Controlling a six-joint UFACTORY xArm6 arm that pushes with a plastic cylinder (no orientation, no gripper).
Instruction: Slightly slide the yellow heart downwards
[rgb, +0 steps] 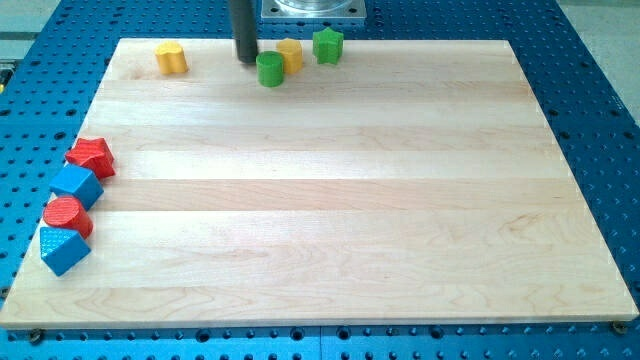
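Surface: a pale wooden board (330, 200) lay on a blue perforated table (600, 120).
Yellow heart (171, 57): at the board's 11 o'clock.
My tip (245, 58): at 3 o'clock of the heart, well apart; beside the green cylinder (270, 69).
Jaws: none, a bare rod.

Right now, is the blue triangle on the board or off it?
On, barely. The blue triangle sits at the wooden board's left edge, its corner about at the rim, below the red cylinder.
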